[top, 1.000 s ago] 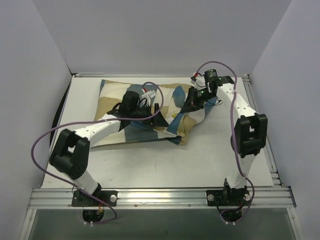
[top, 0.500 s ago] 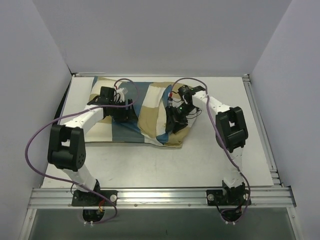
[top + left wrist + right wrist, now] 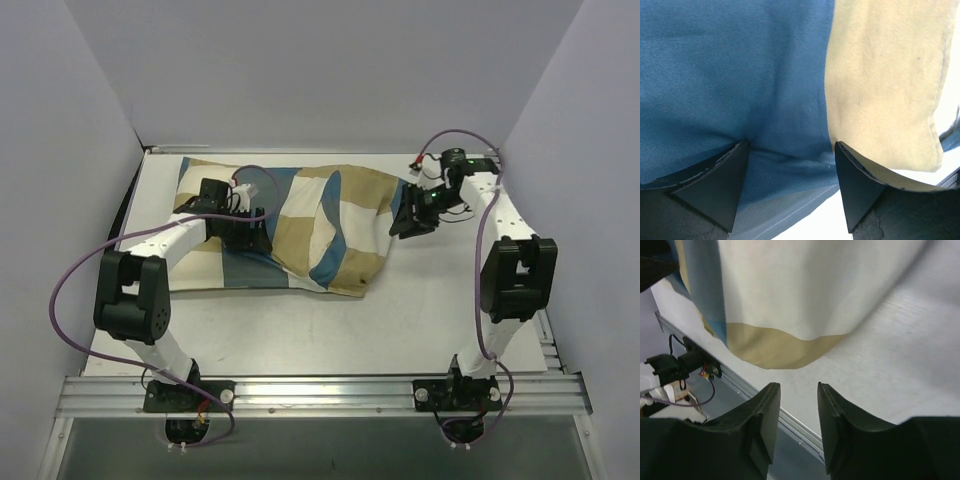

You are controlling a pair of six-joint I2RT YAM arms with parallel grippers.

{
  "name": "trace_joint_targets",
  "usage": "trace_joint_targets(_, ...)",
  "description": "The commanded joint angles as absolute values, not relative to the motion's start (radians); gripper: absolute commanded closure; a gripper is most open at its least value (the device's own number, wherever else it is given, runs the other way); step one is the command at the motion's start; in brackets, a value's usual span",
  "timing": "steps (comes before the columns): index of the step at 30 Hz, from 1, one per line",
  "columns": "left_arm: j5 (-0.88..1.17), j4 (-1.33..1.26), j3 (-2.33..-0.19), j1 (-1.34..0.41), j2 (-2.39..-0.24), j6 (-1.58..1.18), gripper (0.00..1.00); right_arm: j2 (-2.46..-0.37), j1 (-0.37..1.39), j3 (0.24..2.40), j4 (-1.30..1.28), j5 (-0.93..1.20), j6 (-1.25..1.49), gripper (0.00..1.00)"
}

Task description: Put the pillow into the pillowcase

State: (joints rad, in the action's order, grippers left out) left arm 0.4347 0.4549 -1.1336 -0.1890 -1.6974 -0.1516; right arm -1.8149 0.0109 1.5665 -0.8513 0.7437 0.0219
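Note:
The pillowcase (image 3: 320, 215), in blue, tan and white blocks, lies bulging across the back of the table (image 3: 430, 300). The pillow is hidden. My left gripper (image 3: 252, 236) sits on the pillowcase's left half. In its wrist view the jaws (image 3: 790, 145) stand wide apart, pressed onto a blue block of the pillowcase (image 3: 740, 75) with a fold of cloth between them. My right gripper (image 3: 405, 222) hovers just off the pillowcase's right end. It (image 3: 797, 387) is open with nothing between its fingers, and the pillowcase's white and tan end (image 3: 805, 290) lies ahead of it.
Grey walls close in the table at the left, back and right. An aluminium rail (image 3: 320, 390) runs along the near edge by the arm bases. Purple cables loop off both arms. Bare tabletop (image 3: 900, 350) lies under the right gripper.
The right gripper has opened and swung right, off the pillowcase's end. The pillowcase's right part now lies spread further right. The left gripper moved left earlier and has since hardly shifted.

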Motion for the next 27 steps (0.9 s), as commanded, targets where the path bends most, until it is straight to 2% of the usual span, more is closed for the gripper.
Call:
trace_joint_targets(1, 0.445, 0.505, -1.132, -0.201, -1.641, -0.083, 0.22, -1.852, 0.124, 1.557, -0.885, 0.819, 0.037, 0.66)
trace_joint_targets(4, 0.431, 0.503, -1.121, -0.23, -1.612, -0.061, 0.22, -1.838, 0.204, 1.606, -0.798, 0.819, 0.11, 0.67)
trace_joint_targets(9, 0.4, 0.496, -1.092, -0.258, -1.595, -0.066, 0.21, -1.914, 0.327, 1.747, -0.776, 0.767, 0.175, 0.55)
trace_joint_targets(13, 0.362, 0.489, -1.085, -0.259, -1.612, -0.074, 0.21, -2.008, 0.394, 1.801, -0.822, 0.623, 0.167, 0.54)
trace_joint_targets(17, 0.354, 0.473, -1.092, -0.258, -1.64, -0.083, 0.21, -2.124, 0.411, 1.856, -0.877, 0.609, 0.164, 0.56)
trace_joint_targets(19, 0.359, 0.456, -1.097, -0.258, -1.651, -0.087, 0.21, -2.152, 0.416, 1.881, -0.884, 0.624, 0.158, 0.63)
trace_joint_targets(20, 0.365, 0.451, -1.1, -0.259, -1.663, -0.09, 0.23, -2.166, 0.416, 1.905, -0.885, 0.676, 0.155, 0.81)
trace_joint_targets(21, 0.371, 0.436, -1.101, -0.261, -1.67, -0.091, 0.24, -2.164, 0.413, 1.923, -0.884, 0.713, 0.152, 0.94)
trace_joint_targets(22, 0.38, 0.428, -1.101, -0.261, -1.68, -0.091, 0.25, -2.158, 0.41, 1.936, -0.885, 0.757, 0.15, 1.0)
trace_joint_targets(23, 0.391, 0.419, -1.101, -0.261, -1.696, -0.091, 0.28, -2.123, 0.41, 1.947, -0.862, 0.82, 0.155, 1.0)
trace_joint_targets(24, 0.431, 0.398, -1.101, -0.264, -1.704, -0.091, 0.36, -2.1, 0.411, 1.982, -0.848, 0.909, 0.167, 1.0)
trace_joint_targets(26, 0.483, 0.379, -1.107, -0.278, -1.732, -0.098, 0.46, -2.024, 0.42, 2.028, -0.783, 1.001, 0.204, 1.0)
trace_joint_targets(27, 0.518, 0.367, -1.112, -0.293, -1.739, -0.101, 0.59, -1.999, 0.443, 2.067, -0.764, 1.037, 0.213, 1.0)
